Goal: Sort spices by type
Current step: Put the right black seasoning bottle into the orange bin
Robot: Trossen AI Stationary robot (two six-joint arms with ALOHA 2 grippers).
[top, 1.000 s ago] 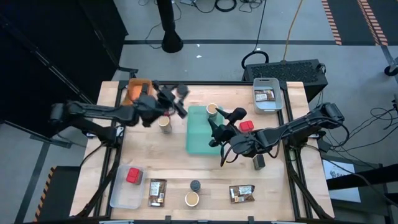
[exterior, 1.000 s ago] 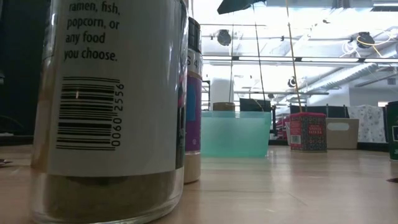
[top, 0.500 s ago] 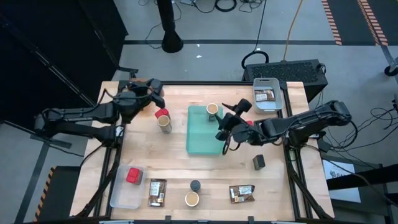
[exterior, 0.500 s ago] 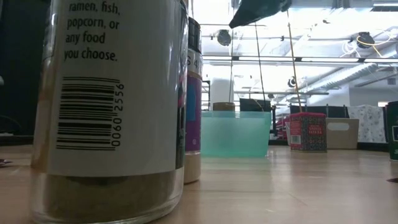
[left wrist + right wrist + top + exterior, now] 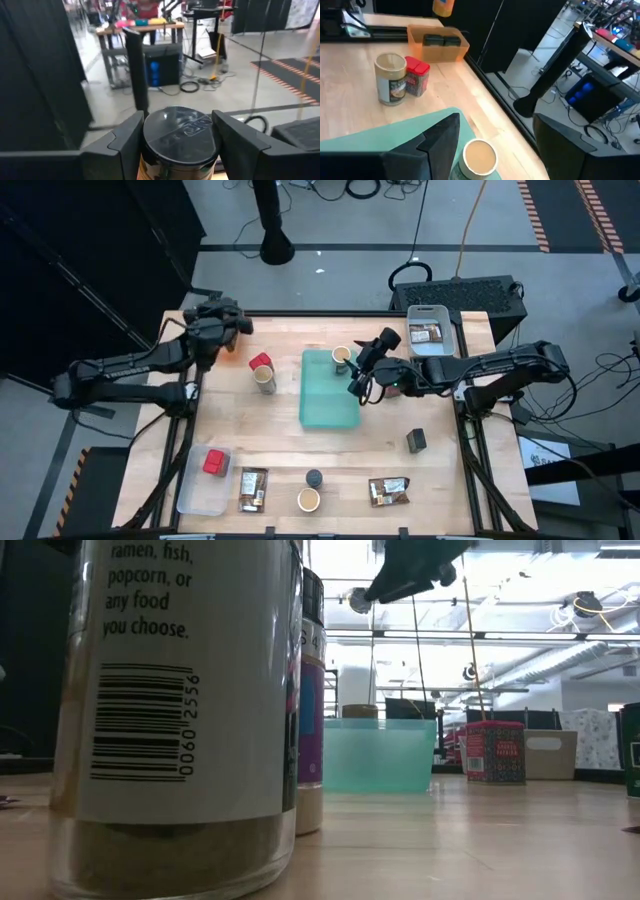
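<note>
Wooden bench (image 5: 330, 455), mid-sort: left tool (image 5: 176, 137) grips a black-lidded jar (image 5: 180, 135) near the orange bin (image 5: 438, 42). Probably drops it there next. Right tool (image 5: 362, 377) hangs unclenched, empty, over the teal tray (image 5: 325, 405).

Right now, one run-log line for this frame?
left gripper: shut on black-lidded jar, over orange bin | right gripper: open, above teal tray
</note>
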